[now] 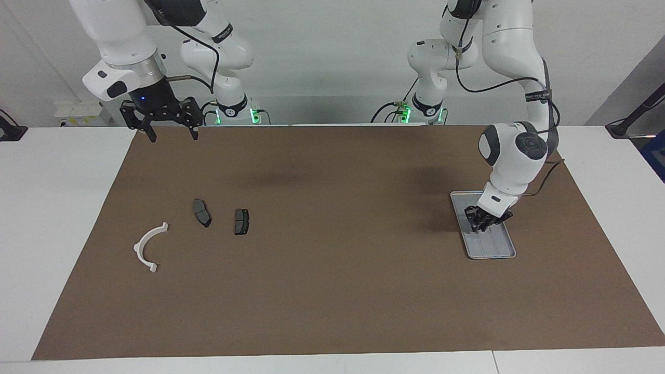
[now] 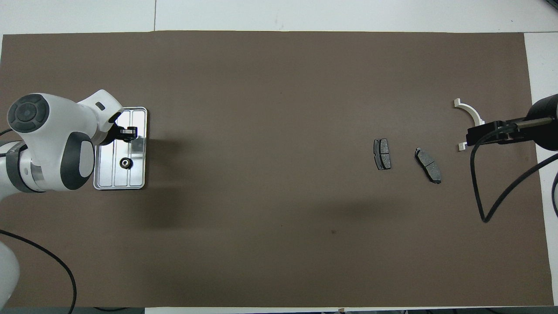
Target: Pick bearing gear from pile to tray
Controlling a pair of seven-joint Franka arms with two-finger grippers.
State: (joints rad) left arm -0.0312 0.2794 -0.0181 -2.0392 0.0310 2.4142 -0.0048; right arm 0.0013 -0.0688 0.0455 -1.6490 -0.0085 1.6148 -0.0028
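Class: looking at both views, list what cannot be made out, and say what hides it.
- What the left claw over the tray holds: too small in both views.
- The gear in the tray: hidden by the arm in the facing view.
- Bracket: partly covered overhead by the right claw.

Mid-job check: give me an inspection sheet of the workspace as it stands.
Surface: brown mat on a white table.
Job's things: small black gear lies in the tray; white bracket and two brake pads at the right arm's end.
Clutter: nothing seen.
Grippers: left gripper shut, low over the tray; what it holds cannot be told. Right gripper open, raised, waiting.
Cables: black cable hangs from the right arm over the mat.
Surroundings: white wall.
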